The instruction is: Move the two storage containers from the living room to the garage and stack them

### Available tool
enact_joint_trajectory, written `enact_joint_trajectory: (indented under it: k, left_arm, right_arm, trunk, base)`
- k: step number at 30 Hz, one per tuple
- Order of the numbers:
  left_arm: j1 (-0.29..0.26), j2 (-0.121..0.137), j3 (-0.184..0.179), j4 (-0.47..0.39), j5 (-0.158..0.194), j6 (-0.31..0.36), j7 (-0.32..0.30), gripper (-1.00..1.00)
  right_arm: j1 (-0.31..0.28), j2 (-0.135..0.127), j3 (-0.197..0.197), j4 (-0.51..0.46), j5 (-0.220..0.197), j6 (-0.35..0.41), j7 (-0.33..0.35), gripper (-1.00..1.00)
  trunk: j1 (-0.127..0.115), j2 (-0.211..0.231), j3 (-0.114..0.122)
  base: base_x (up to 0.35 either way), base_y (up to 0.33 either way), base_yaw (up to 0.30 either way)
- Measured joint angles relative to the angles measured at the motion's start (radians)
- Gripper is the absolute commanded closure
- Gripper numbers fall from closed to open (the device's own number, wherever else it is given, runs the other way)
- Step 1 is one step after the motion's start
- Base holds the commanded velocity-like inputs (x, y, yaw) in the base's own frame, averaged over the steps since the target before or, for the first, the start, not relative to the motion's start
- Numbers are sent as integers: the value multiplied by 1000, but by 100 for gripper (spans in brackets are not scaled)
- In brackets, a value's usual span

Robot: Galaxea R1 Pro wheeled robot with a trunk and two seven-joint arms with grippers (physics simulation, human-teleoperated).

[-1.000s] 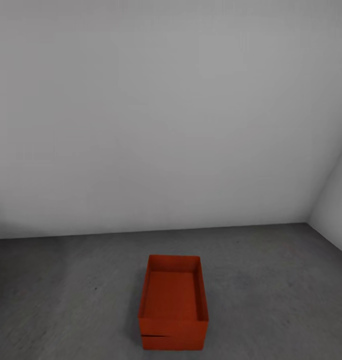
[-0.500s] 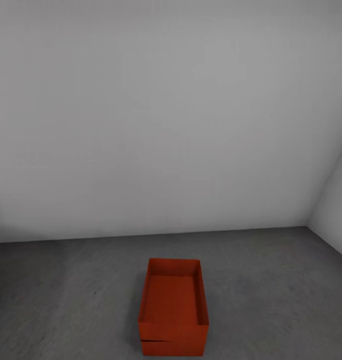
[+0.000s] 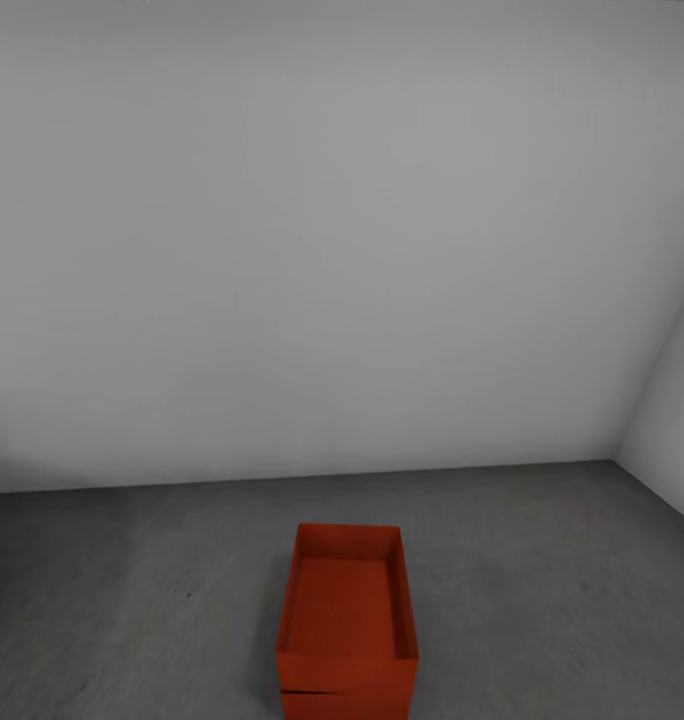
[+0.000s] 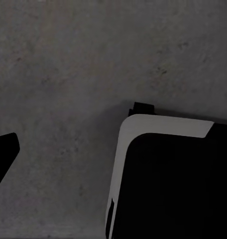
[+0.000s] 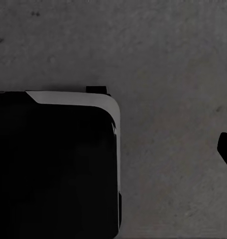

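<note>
1. Head view: the back wall (image 3: 342, 230) of the garage, plain light grey, is taking up most of the upper scene, and a second grey wall (image 3: 672, 430) is meeting it at the far right corner.
2. The floor (image 3: 132, 600), dark grey mottled concrete, is running from the foot of the back wall toward the camera.
3. The two storage containers (image 3: 347, 625) are sitting on the floor, well apart from the back wall and from the right wall, roughly midway across the floor's width. They are standing one on top of the other, open tops up; a thin dark seam (image 3: 312, 691) on the near face is marking where the upper bin is meeting the lower one. The upper bin's interior is showing flat and bare.
4. Left wrist view: a black body with a white rim (image 4: 168, 174) of the robot is hanging over the concrete.
5. Right wrist view: a matching black, white-rimmed body (image 5: 54, 164) is showing above the same concrete.
6. Gripper state: the opening of the left and right grippers cannot be told.
</note>
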Motion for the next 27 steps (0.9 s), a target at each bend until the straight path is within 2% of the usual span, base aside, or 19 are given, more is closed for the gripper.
enact_joint_trajectory:
  k: [27]
  left_arm:
    - [0,0,1,0,0,0,0,-100]
  right_arm:
    - [0,-2,0,0,2,0,-2,-100]
  trunk:
    - [0,0,44]
  base:
    - [0,0,0]
